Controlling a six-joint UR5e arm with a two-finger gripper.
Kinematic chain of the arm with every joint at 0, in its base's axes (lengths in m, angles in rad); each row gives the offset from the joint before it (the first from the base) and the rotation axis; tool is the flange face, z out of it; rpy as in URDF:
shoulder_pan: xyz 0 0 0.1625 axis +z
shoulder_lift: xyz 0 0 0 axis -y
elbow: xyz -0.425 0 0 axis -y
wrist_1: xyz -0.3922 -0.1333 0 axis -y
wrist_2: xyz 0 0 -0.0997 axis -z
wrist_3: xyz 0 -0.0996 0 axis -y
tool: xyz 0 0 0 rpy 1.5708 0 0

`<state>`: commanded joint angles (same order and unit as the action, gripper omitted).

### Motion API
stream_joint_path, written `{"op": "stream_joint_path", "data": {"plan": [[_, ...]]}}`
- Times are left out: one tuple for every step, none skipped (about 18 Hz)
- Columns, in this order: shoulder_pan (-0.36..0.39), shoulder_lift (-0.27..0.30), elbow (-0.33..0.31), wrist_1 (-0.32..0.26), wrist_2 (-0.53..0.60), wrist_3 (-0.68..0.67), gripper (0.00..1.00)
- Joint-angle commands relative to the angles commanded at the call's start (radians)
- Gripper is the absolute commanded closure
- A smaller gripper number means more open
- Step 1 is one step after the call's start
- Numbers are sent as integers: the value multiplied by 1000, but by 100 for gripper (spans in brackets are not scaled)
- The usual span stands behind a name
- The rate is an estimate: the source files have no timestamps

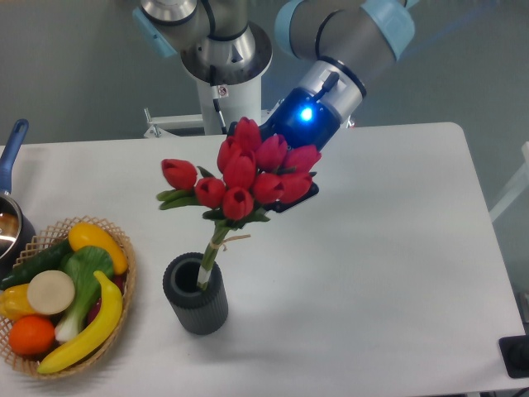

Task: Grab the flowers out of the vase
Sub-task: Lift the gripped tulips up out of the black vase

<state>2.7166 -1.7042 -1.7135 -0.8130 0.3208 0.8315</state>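
Note:
The flowers (248, 174), a bunch of red tulips with green leaves and tied pale stems, hang tilted above the table. Their stem ends still reach into the mouth of the vase (196, 294), a dark grey ribbed cup at the front left. My gripper (285, 184) is behind the tulip heads and shut on the bunch; its fingers are mostly hidden by the blooms. A blue light glows on the wrist.
A wicker basket (122, 310) of fruit and vegetables stands at the left front edge. A pot with a blue handle (10, 165) sits at the far left. The robot base (225, 83) stands behind the table. A dark object (517, 356) is at the bottom right corner.

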Motion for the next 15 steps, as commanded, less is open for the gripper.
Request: {"op": "stream_joint_path", "data": {"plan": [[12, 2, 2, 0, -11, 0, 56], [14, 2, 2, 0, -11, 0, 56], [17, 2, 3, 2, -11, 0, 56], [19, 0, 6, 2, -11, 0, 56], [19, 0, 14, 2, -11, 0, 56], [20, 0, 17, 2, -11, 0, 56], [19, 0, 20, 2, -9, 1, 56], [19, -2, 21, 2, -9, 1, 56], [20, 0, 20, 2, -9, 0, 56], [22, 0, 18, 2, -9, 0, 56], [22, 2, 14, 2, -9, 1, 56], [23, 2, 12, 3, -9, 3, 56], [26, 2, 11, 3, -9, 3, 56], [28, 2, 12, 3, -9, 3, 56], [28, 2, 14, 3, -9, 3, 56]]}}
